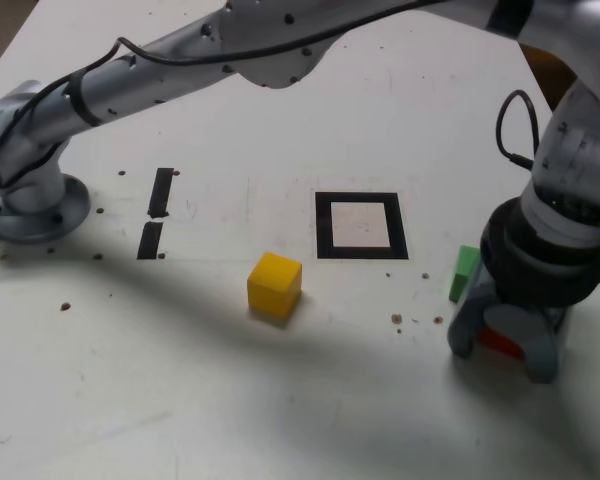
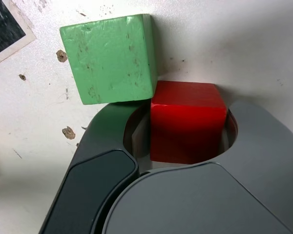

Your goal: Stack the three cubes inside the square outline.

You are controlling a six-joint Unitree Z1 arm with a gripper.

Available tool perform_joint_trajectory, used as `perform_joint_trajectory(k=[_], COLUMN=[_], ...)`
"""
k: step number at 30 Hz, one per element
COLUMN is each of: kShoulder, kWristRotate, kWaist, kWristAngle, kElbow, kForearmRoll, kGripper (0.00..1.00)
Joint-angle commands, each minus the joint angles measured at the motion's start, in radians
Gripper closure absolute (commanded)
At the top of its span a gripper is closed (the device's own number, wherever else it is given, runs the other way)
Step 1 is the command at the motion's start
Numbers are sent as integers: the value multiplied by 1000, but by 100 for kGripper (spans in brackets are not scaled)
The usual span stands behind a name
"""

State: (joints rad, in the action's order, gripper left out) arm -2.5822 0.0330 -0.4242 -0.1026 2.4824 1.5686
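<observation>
Seemingly gripped, the glossy red cube sits between the hand's smooth grey jaws.

Exterior view looks down from front; wrist view close above red cube.

No words, labels, brands or numbers can be read in either view.
</observation>
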Motion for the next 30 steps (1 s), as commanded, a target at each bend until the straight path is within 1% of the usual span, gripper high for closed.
perform_joint_trajectory(k=[1, 6, 10, 12, 14, 18, 21, 24, 27, 30], kShoulder=[16, 51, 129, 190, 280, 463, 596, 685, 721, 727], kWristRotate=[-1, -15, -41, -57, -77, -115, -142, -164, -185, -209], kWaist=[2, -11, -41, -55, -69, -76, -54, -6, 56, 119], kWristAngle=[4, 16, 33, 42, 49, 46, 30, 18, 22, 37], kElbow=[0, -28, -107, -171, -267, -480, -649, -772, -829, -857], kForearmRoll=[9, 15, 17, 15, 11, -3, -25, -44, -51, -53], kGripper=[66, 68, 68, 68, 68, 68, 68, 68, 68, 68])
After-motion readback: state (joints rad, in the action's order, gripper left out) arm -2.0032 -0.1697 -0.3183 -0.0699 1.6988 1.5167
